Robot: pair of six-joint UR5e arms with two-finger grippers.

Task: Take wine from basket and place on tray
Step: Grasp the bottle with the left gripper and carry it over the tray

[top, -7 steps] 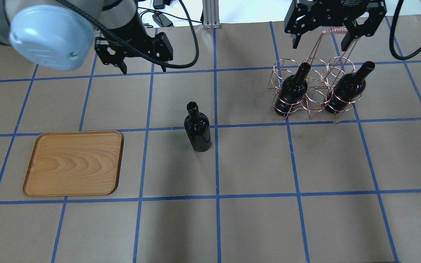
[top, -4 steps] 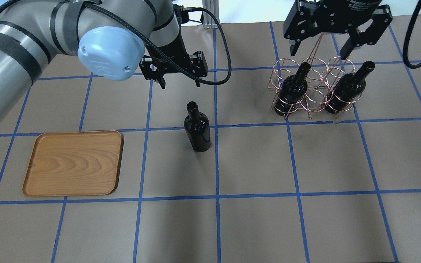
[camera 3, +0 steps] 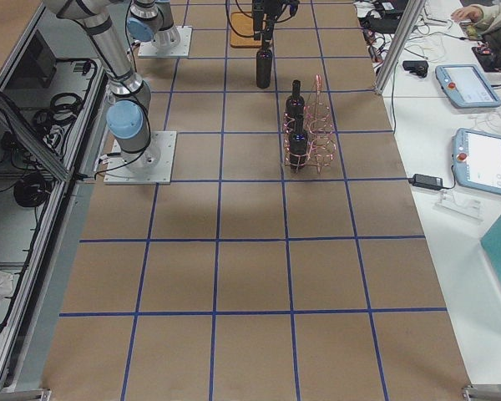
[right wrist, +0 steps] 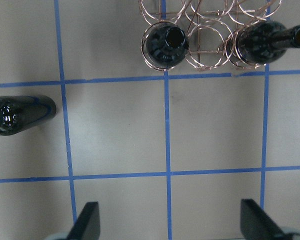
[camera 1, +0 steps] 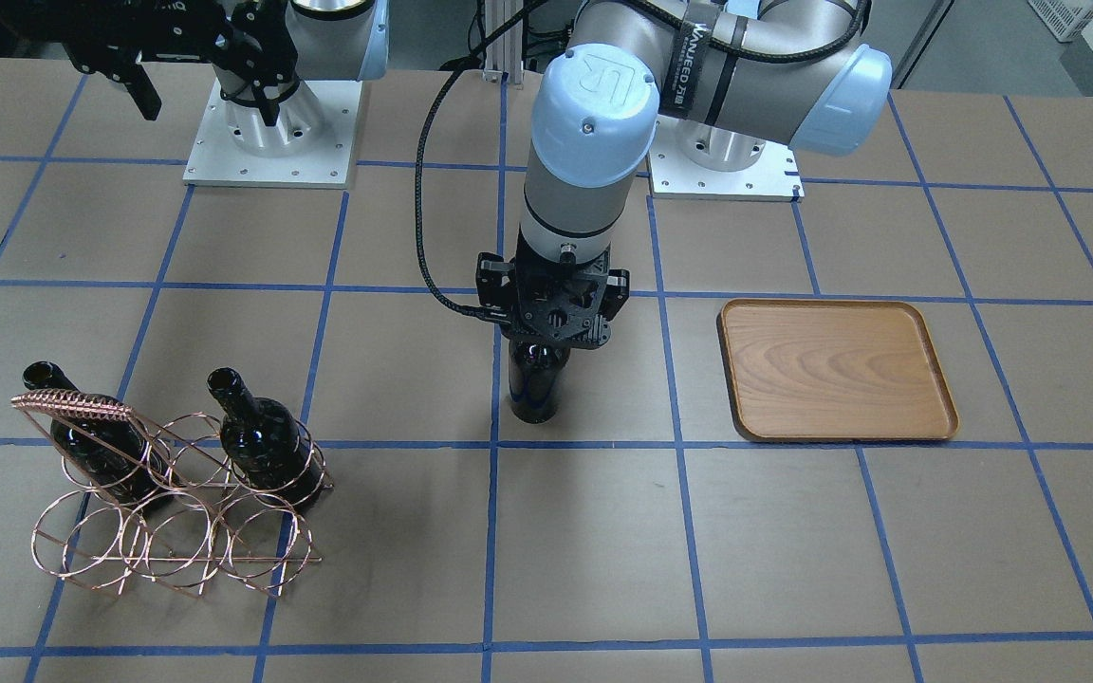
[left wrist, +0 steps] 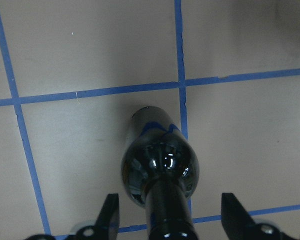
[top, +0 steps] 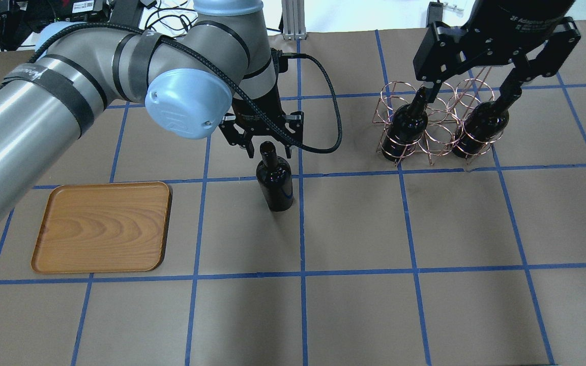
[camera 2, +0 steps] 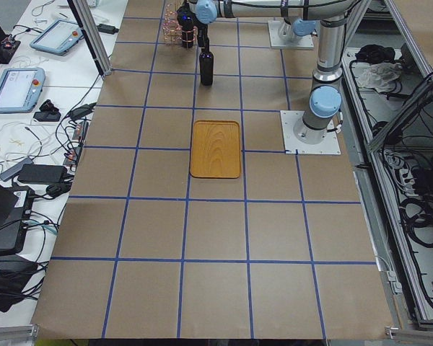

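Near the tray [top: 102,227], the left gripper [top: 267,151] straddles the neck of 1 standing bottle [top: 275,183], jaws spread: the pickup step, so next it should pinch, then lift.

Silver arm tubes [top: 18,117] (pale-blue joint caps [top: 188,109]), black cables [top: 337,112]

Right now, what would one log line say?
left gripper: open around lone bottle's neck | right gripper: open, raised, empty | tray: no bottle yet
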